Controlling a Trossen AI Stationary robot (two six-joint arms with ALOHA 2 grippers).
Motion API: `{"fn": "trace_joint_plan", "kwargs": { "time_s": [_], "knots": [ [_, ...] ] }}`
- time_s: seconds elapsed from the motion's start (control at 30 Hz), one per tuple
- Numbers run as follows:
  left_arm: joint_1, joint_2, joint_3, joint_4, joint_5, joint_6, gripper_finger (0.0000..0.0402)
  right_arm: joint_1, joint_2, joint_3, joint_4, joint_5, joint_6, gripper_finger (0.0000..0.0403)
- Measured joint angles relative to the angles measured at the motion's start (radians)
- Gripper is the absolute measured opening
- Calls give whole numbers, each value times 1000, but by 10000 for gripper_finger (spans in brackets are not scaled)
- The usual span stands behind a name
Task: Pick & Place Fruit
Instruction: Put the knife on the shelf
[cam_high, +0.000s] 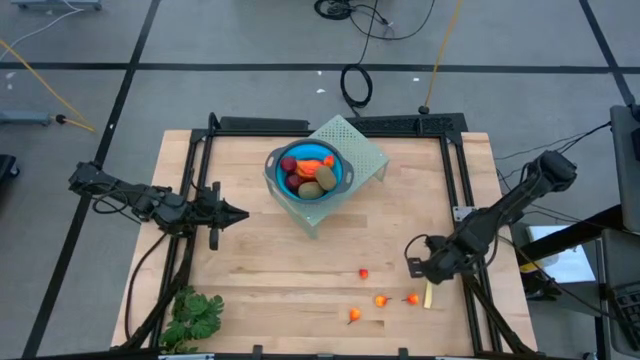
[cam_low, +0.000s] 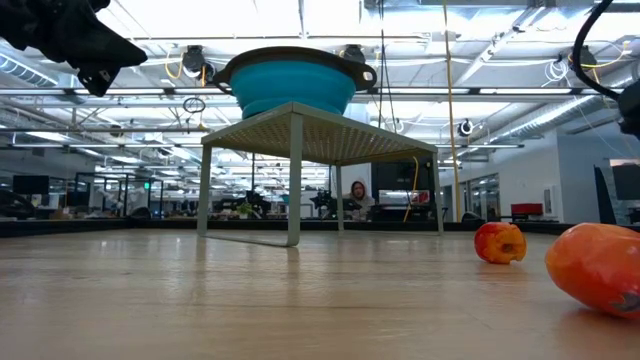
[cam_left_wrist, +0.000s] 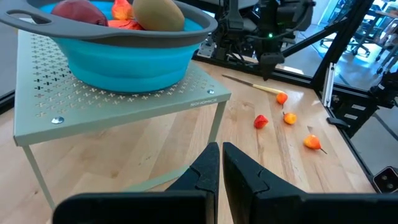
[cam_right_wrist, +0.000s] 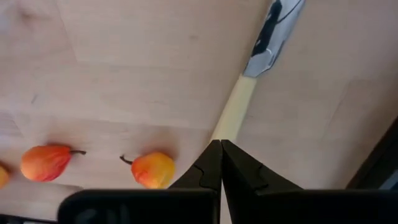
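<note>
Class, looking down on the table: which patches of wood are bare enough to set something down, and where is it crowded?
Bare: the wood between the rack and the small fruits, and the near strip between the leafy bunch and those fruits. Crowded: the near right, where the right gripper hangs by the yellow-handled knife, and the full bowl.

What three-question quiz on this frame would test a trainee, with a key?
1. True or false: the blue bowl sits on the perforated stand.
2. How many small orange-red fruits lie loose on the table? A) two B) four C) six
3. Fill in: the right pincer hangs shut over the yellow-handled ____.

Key:
1. True; the larger fruit is piled inside it.
2. B: four, near the table's front right.
3. Knife; the left pincer is also shut, empty, left of the stand.
</note>
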Motion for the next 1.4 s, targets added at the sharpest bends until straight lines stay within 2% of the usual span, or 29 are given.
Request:
{"fn": "trace_joint_plan", "kwargs": {
  "time_s": [0.4, 0.6, 1.07, 1.2, 1.4],
  "knots": [
    [0, 0, 0, 0, 0, 1, 19, 83, 185, 144, -78, 28, 80, 0],
    [0, 0, 0, 0, 1, 0, 19, 84, 192, 144, -82, 126, 62, 0],
    [0, 0, 0, 1, 2, -1, 19, 85, 176, 145, -90, 123, 43, 1],
    [0, 0, 0, 1, 2, -1, 19, 85, 163, 145, -106, 122, 43, 17],
    [0, 0, 0, 1, 1, -1, 19, 84, 162, 145, -115, 101, 40, 61]
  ]
}}
